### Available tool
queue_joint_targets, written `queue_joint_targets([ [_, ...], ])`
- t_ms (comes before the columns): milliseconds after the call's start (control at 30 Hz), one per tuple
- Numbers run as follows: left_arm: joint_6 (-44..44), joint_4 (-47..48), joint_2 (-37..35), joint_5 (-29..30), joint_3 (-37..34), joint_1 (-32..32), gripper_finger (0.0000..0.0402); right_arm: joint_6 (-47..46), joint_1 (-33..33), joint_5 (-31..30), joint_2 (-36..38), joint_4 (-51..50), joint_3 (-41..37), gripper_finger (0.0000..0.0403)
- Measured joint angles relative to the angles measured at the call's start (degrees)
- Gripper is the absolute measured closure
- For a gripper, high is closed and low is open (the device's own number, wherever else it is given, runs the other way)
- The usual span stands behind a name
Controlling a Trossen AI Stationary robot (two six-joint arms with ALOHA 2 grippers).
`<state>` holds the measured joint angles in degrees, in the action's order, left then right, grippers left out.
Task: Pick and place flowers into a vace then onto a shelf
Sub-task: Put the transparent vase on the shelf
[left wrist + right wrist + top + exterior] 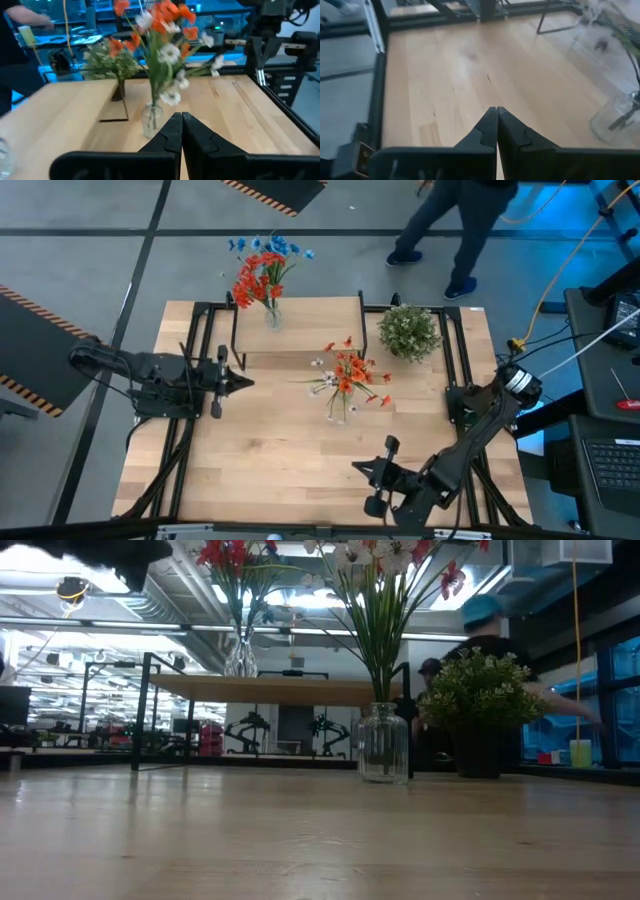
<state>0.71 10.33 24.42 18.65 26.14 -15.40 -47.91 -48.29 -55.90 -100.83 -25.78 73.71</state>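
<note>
High view: the shelf [300, 330] stands at the far side of the table [260, 470], and on its far left corner sits a glass vase [272, 315] holding the blue flowers [270, 248] and red flowers [252, 280]. A second glass vase [338, 412] stands on the tabletop just in front of the shelf, holding the orange-red flowers [352, 370] and small white flowers [322, 380]. A bushy green plant [408, 332] sits at the shelf's right end. The left gripper [240, 383] hovers over the table's left side, pointing toward the middle, its fingers pressed together and holding nothing. The right gripper [362, 468] is at the near right, also closed and empty. A person [455, 220] walks on the floor beyond the table. Low view: the nearer vase [383, 743] stands upright on the tabletop with the shelf [270, 690] behind it and the bushy plant [480, 690] to its right. Left wrist view: the closed fingers [172, 132] point at the orange-red and white bunch [162, 30]. Right wrist view: the closed fingers [492, 127] hang over bare wood, with the vase [617, 122] off to one side.
</note>
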Motion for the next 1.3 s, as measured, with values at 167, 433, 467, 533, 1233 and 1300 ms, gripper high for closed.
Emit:
queue_joint_targets([
  [167, -0.43, -7.52, -0.82, 1.57, -7.85, -3.00, 0.0399, -0.46, 0.04, -0.49, -2.55, 0.58, -0.02, 0.0398],
  [433, -0.60, -11.41, -1.88, 4.40, -9.85, -3.69, 0.0399, -6.50, 0.04, -7.68, -4.27, -2.21, -0.04, 0.0397],
  [467, -0.92, -11.43, -1.88, 4.39, -9.85, -3.69, 0.0398, -6.52, 0.09, -7.76, -4.27, -2.27, -0.04, 0.0394],
  [533, -0.89, -11.46, -1.85, 4.27, -9.85, -3.69, 0.0398, -6.62, 0.12, -7.74, -4.27, -2.31, -0.04, 0.0381],
  [1233, -0.43, -10.13, -1.79, 4.27, -9.85, -3.69, 0.0398, -5.81, 7.69, -0.71, -4.27, -7.00, -0.07, 0.0071],
  [1300, -0.43, -10.11, -1.77, 4.24, -9.85, -3.69, 0.0398, -5.88, 7.78, -1.60, -4.27, -7.81, -0.06, 0.0064],
])
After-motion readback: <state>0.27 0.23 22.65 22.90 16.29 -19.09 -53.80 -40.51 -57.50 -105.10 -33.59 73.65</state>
